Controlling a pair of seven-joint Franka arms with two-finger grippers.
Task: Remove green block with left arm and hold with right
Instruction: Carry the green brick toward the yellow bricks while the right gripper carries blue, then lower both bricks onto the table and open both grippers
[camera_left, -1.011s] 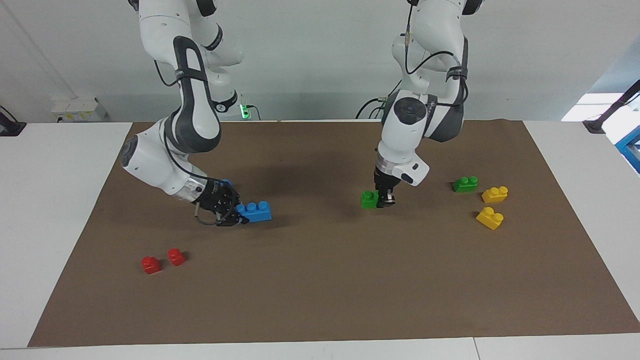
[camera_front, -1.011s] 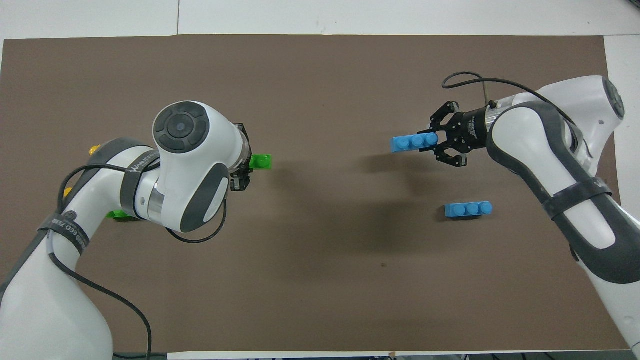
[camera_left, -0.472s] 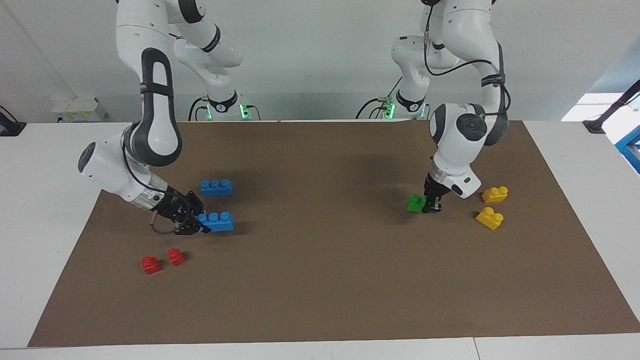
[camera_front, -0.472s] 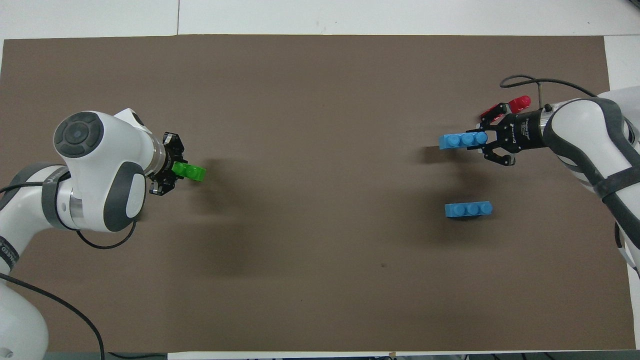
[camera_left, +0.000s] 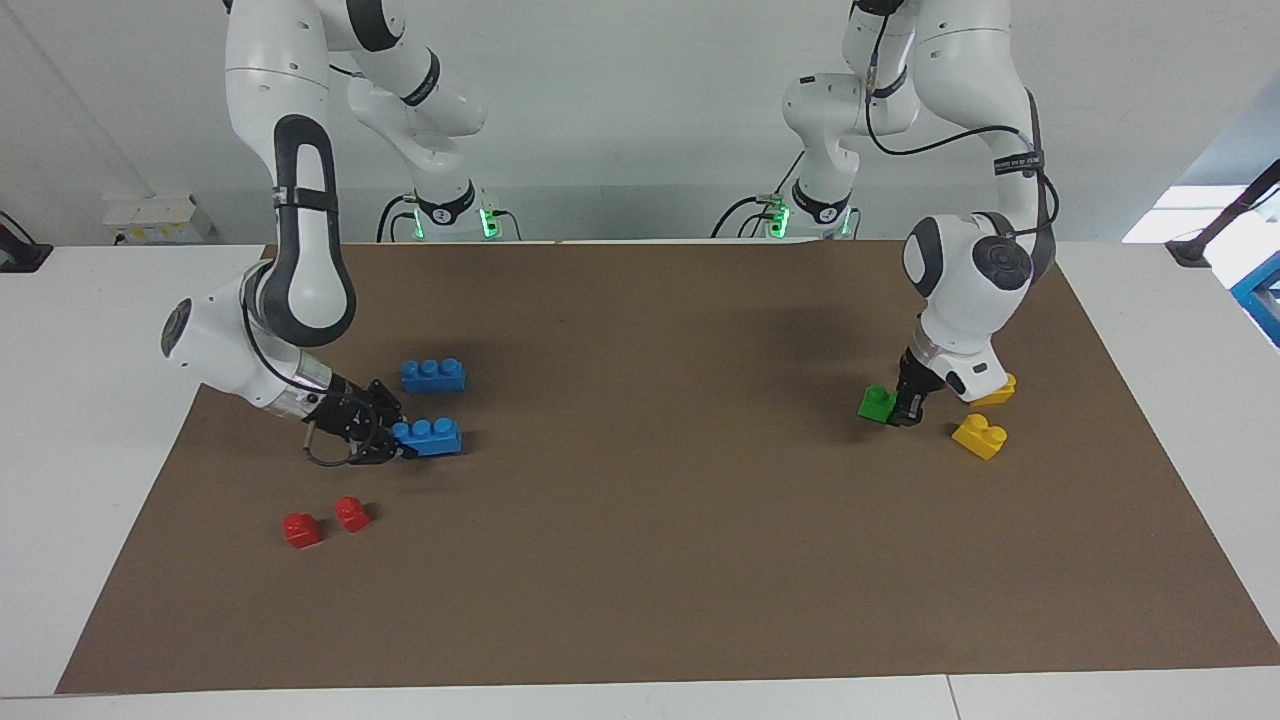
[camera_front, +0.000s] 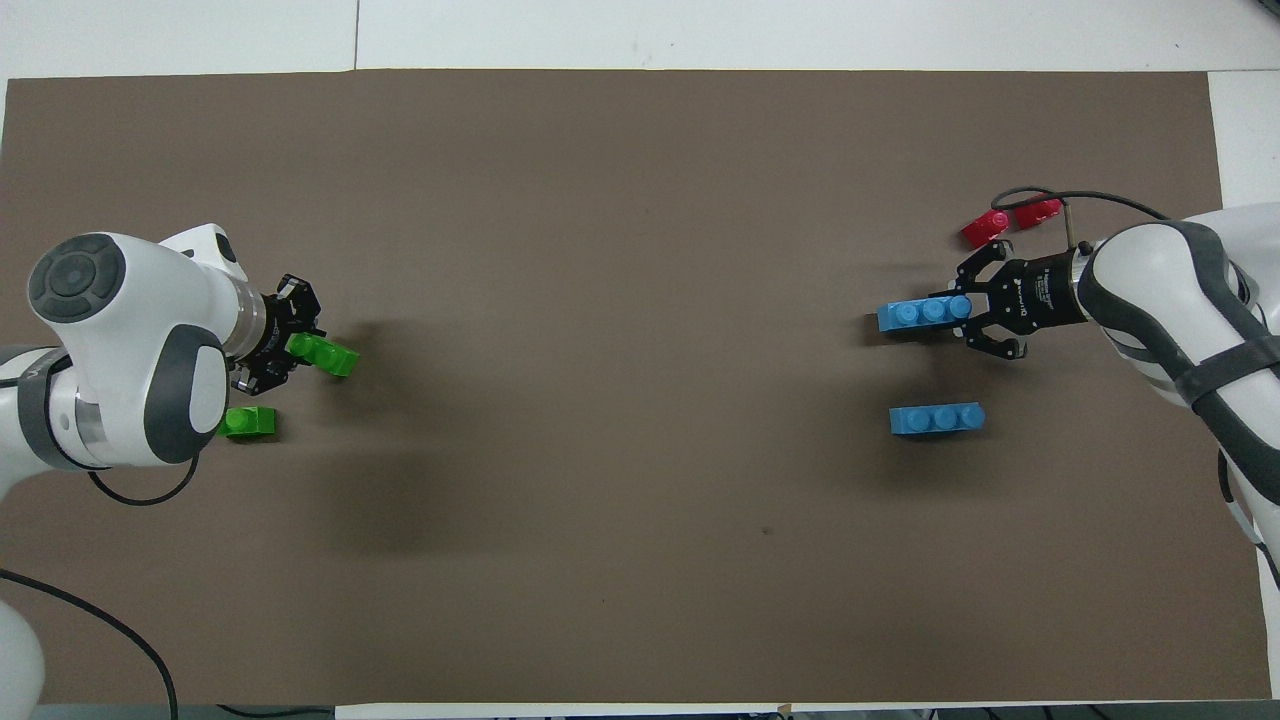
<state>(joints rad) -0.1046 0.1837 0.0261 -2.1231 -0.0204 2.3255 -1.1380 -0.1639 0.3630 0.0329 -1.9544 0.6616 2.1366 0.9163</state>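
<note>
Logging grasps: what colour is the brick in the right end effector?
Blue, clearest in the overhead view.

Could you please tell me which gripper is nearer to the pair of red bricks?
The right. The right gripper is low beside the red bricks, closed on a blue brick. The left gripper holds the green block at the left arm's end of the table.

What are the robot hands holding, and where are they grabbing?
The left gripper holds the green block by one end. The right gripper holds a blue brick by one end.
</note>
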